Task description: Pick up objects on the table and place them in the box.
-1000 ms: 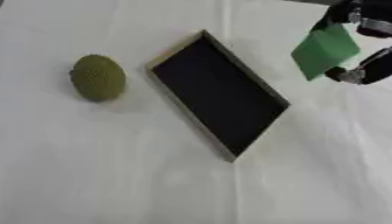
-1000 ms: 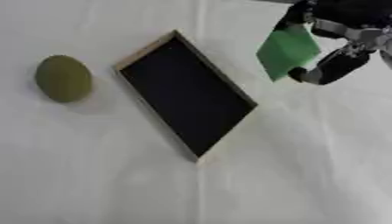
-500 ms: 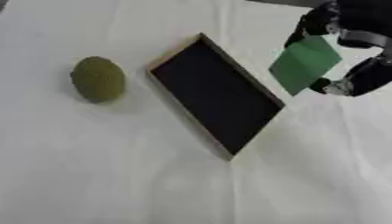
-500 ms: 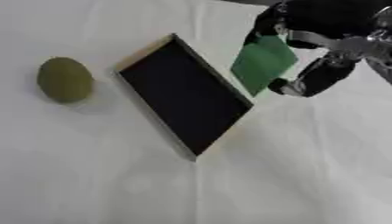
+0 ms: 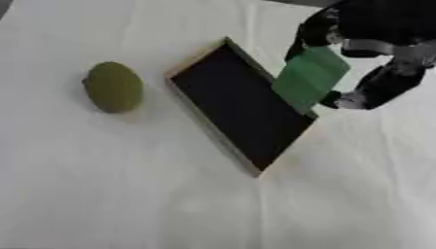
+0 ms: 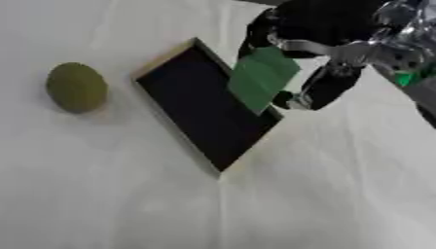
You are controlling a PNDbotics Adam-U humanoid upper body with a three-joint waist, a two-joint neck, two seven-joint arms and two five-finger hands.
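Left eye view shows the white table (image 5: 128, 194) spreading on every side below the right hand (image 5: 374, 53), its cloth lightly creased. Next in size is the box (image 5: 238, 109), a shallow black-lined tray with a pale wooden rim, lying askew just below and to the left of that hand, its right rim beneath the hand's load. The right hand itself comes in from the upper right corner, black with a silver joint, and its fingers and thumb pinch a green cube (image 5: 309, 78) by its upper edge and its lower right corner, so the cube hangs tilted, face toward the camera, over the box's right rim. Holding it by the edges this way seems meant to let the cube drop into the tray once the pinch is released; I judge the carry to be nearly done, with the cube needing to go a little farther left so it clears the rim before release. Smallest is the olive-green rounded object (image 5: 113, 86), perhaps a fruit, resting on the cloth well to the left of the hand, beyond the box and apart from it, not yet collected. The left hand appears in neither view.
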